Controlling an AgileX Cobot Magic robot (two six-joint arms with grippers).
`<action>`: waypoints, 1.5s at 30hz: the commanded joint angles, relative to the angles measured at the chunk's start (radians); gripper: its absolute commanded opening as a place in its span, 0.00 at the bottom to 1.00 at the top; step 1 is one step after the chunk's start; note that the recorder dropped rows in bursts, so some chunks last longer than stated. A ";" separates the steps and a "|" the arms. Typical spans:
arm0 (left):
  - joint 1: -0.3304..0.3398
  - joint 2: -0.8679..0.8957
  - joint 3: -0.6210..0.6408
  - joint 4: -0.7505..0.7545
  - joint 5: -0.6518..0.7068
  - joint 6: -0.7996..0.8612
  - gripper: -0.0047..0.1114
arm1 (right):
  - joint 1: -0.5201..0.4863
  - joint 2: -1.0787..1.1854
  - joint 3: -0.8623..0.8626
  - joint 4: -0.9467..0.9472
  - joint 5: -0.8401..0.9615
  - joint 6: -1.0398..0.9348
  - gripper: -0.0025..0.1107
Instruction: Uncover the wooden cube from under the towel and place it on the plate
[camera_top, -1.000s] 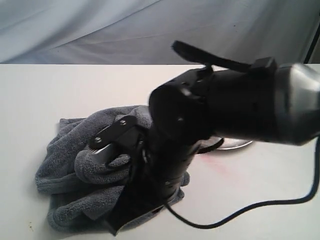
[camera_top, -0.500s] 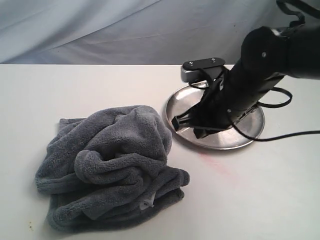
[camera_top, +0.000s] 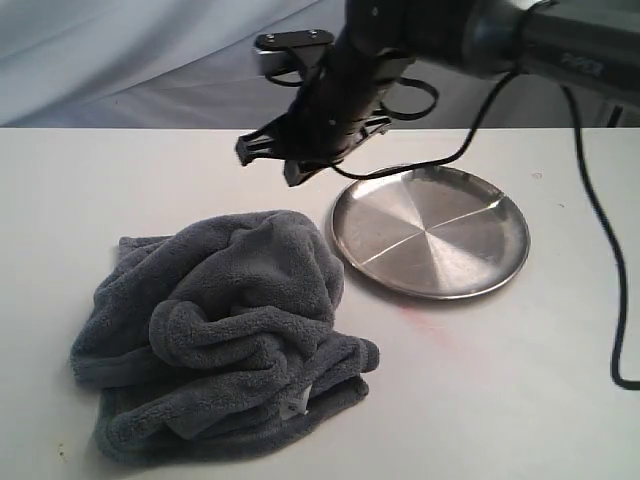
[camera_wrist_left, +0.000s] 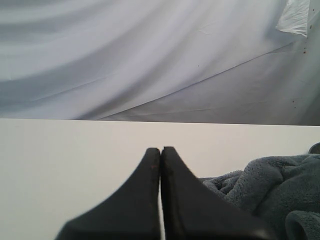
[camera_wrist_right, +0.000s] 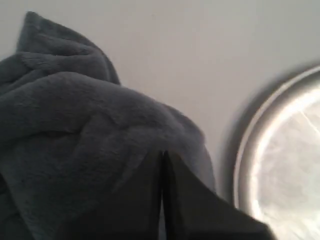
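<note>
A heaped towel (camera_top: 225, 330) crowds the open plate (camera_top: 430, 235).

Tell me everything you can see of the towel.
The towel is dark grey, fluffy terry, bunched into a thick heap of soft folds on the white table. A small white tag shows at its near edge. It lies beside the plate, its edge close to the rim; nothing grips it.

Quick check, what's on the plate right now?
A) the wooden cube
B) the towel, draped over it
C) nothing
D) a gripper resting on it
C: the plate shows only bare shiny metal, with the towel bunched up beside it and no cube in sight.
</note>
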 joint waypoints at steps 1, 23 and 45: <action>-0.001 -0.002 0.004 0.001 -0.002 -0.001 0.05 | 0.115 0.068 -0.084 0.013 0.019 -0.017 0.02; -0.001 -0.002 0.004 0.001 -0.002 -0.003 0.05 | 0.282 -0.419 0.802 -0.013 -0.248 -0.037 0.02; -0.001 -0.002 0.004 0.001 -0.002 -0.003 0.05 | -0.099 -0.162 0.281 -0.017 -0.096 -0.049 0.02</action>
